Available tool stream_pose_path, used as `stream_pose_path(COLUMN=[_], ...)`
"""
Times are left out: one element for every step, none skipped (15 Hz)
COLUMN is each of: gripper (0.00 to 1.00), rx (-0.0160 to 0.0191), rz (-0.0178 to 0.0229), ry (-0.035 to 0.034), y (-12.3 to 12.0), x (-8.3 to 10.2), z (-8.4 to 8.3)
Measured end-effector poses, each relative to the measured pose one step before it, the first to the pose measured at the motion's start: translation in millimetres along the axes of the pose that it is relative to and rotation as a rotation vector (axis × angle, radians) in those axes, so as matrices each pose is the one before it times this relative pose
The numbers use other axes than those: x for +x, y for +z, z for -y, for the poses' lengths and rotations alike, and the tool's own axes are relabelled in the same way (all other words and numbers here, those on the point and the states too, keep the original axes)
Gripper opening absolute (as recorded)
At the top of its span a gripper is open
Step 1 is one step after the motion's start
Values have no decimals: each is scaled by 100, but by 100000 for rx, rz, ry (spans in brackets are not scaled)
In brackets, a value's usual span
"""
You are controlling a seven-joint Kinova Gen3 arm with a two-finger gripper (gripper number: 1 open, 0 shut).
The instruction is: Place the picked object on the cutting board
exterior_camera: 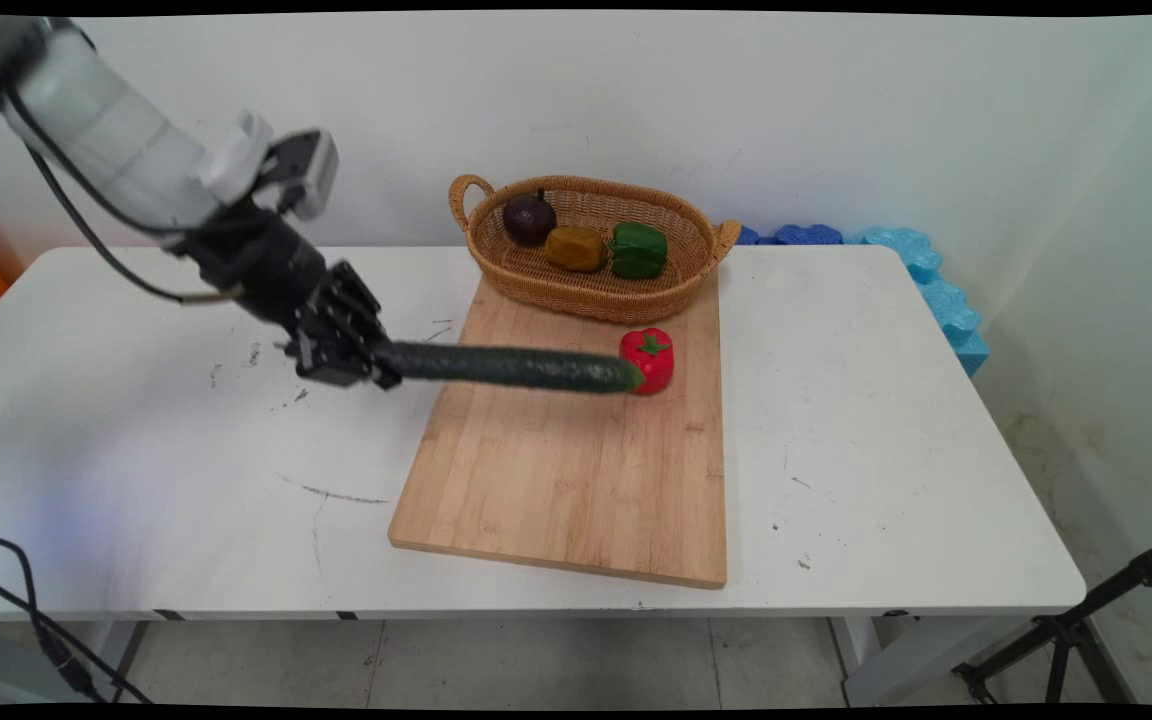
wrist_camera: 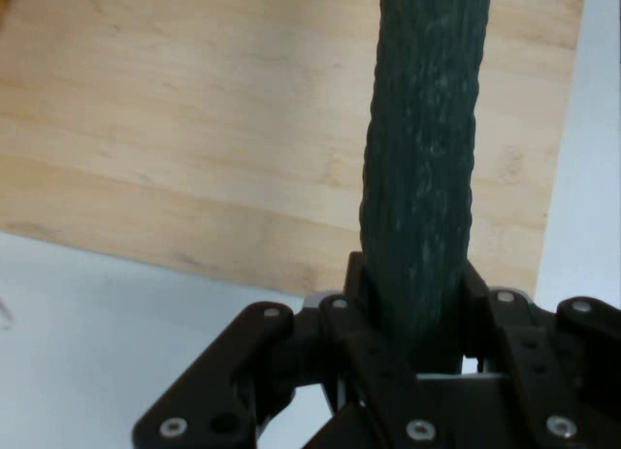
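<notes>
One white table (exterior_camera: 886,420) carries everything. Biggest item on it is the wooden cutting board (exterior_camera: 576,470), sitting centre, long side running 12 to 6 o'clock. At the board's 12 o'clock end sits a wicker basket (exterior_camera: 596,290), its near wall overlapping the board's far edge. Inside the basket, left to right: a dark purple eggplant (exterior_camera: 529,218), a yellow-brown pepper (exterior_camera: 576,249), a green pepper (exterior_camera: 638,250). The two peppers touch; the eggplant is just beside the yellow one.

Next down in size: the cucumber (exterior_camera: 511,367), dark green, long, held roughly level above the board and pointing toward 3 o'clock. The gripper (exterior_camera: 361,350) clamps its 9 o'clock end, over the table just off the board's left edge. The hand view confirms it: cucumber (wrist_camera: 424,158) runs straight out from between the black fingers (wrist_camera: 354,304), board (wrist_camera: 175,129) beneath.

Smallest: a red tomato (exterior_camera: 648,360) with green stem, on the board near its right edge, at the cucumber's free tip. Tip overlaps the tomato in the main view; contact or not, cannot tell.

Blue foam pieces (exterior_camera: 921,275) lie behind the table at 2 o'clock, against the wall.
</notes>
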Motion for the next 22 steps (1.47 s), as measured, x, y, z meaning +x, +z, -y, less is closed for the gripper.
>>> stream_pose_path(gripper=[0, 0, 0, 0, 0, 0, 0, 0, 0, 0, 0, 0, 0, 0, 0, 0, 0, 0, 100, 100, 100, 100], rx=[-518, -485, -530, -374, -380, -366, -380, -333, -277, -152, -255, -255, -135, -242, -288, -249, -178, -191, -121, -76, -97, -82], rz=[-17, -130, -117, -247, -349, -331, -413, -349, -422, -258, -398, -275, -161, -139, -133, -108, -127, -196, -238, -269, -240, -244], ry=[-737, -664, -468, -345, -354, -326, -252, -81, -39, -62, -115, -99, -50, -97, -56, -27, 25, 122, 163, 192, 198, 238], y=[951, 1071, 1088, 927, 1058, 1050, 1036, 882, 857, 564, 946, 793, 495, 717, 774, 701, 553, 599, 517, 387, 400, 323], x=[-351, -357, -309, -229, -204, -190, -174, -73, -61, -44, -62, -49, -41, -64, -78, -69, -35, -16, 0, 9, -9, 4], z=[-333, -314, -275, -190, -184, -153, -143, -79, -82, -41, -51, -23, -10, -3, 2, 14, 19, 25, 45, 44, 54, 46])
